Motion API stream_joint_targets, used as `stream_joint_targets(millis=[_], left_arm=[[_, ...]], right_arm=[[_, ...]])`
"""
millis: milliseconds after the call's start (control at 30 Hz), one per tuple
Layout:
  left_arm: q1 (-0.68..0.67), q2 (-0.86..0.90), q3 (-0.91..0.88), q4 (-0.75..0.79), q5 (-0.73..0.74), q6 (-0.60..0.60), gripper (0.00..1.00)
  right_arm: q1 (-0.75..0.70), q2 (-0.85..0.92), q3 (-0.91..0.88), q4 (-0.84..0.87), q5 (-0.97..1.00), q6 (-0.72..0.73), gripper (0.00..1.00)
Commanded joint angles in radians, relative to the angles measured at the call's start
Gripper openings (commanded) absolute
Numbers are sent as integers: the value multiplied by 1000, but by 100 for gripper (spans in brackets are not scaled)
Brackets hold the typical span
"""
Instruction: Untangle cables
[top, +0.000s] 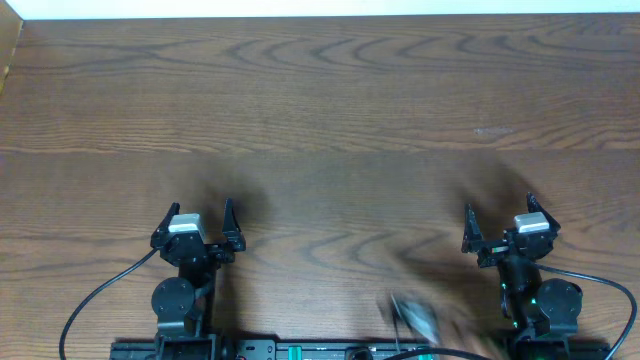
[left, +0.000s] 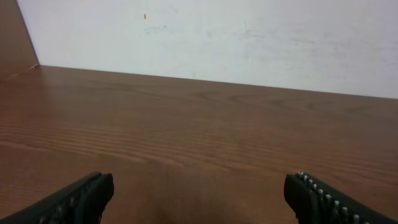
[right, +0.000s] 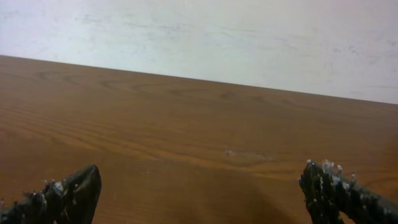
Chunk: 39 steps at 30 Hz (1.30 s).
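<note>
No loose cables lie on the wooden table (top: 330, 110) in any view. A blurred grey shape (top: 415, 318) shows at the near edge between the arm bases; I cannot tell what it is. My left gripper (top: 198, 212) is open and empty at the near left, its fingers spread wide over bare wood in the left wrist view (left: 199, 190). My right gripper (top: 500, 210) is open and empty at the near right, its fingers also spread wide in the right wrist view (right: 199, 183).
Thick black cables fixed to the arms loop out from the left base (top: 95, 300) and the right base (top: 600, 282). A white wall (left: 217, 37) rises behind the table's far edge. A wooden side panel (top: 8, 50) stands at the far left corner.
</note>
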Motion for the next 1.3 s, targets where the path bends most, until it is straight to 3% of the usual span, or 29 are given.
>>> stream_joint_targets(millis=[0, 1267], left_arm=[[3, -5, -9, -48, -10, 21, 93], [3, -5, -9, -48, -10, 21, 93]], right_arm=[[6, -6, -2, -4, 4, -8, 99], [6, -6, -2, -4, 4, -8, 99]])
